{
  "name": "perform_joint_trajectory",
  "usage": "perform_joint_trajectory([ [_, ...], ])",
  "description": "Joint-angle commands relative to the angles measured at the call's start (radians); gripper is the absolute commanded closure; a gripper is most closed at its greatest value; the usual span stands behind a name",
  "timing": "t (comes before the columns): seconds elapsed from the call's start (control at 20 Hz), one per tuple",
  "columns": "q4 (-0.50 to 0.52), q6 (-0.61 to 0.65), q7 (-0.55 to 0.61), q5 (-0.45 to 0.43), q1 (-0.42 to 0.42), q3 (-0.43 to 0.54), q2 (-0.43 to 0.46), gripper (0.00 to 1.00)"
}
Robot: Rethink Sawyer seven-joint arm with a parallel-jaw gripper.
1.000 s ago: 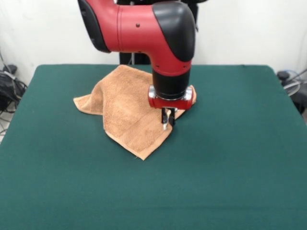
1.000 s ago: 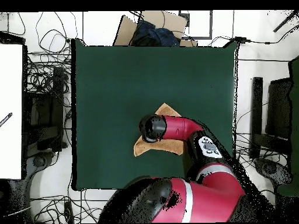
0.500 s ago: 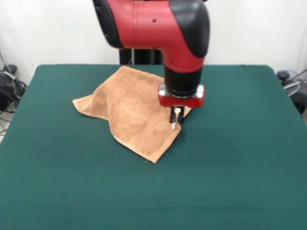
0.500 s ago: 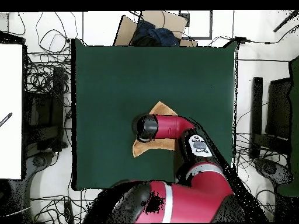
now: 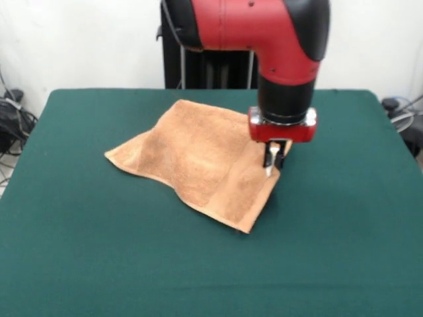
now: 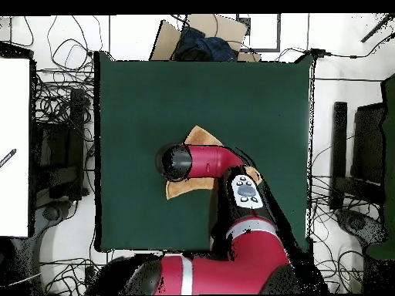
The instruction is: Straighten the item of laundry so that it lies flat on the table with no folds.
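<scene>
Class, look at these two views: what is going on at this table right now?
A red and black robot arm is working on an orange-tan towel on a green table. Its tool is down at one edge of the towel and looks shut on the cloth there. The towel is mostly spread out, but its near edge ripples, so it is not quite flat. From overhead, the arm covers most of the towel.
</scene>
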Motion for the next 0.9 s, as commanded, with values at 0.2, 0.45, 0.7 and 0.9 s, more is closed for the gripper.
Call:
perform_joint_trajectory([
  [0.2, -0.018, 0.000, 0.219, 0.112, 0.076, 0.038, -0.011, 1.00],
  [0.45, -0.096, 0.091, 0.192, 0.141, 0.103, 0.017, -0.020, 1.00],
  [0.7, -0.097, 0.071, 0.198, 0.157, 0.128, -0.002, -0.011, 1.00],
  [0.9, -0.099, 0.060, 0.199, 0.157, 0.147, -0.032, -0.006, 1.00],
])
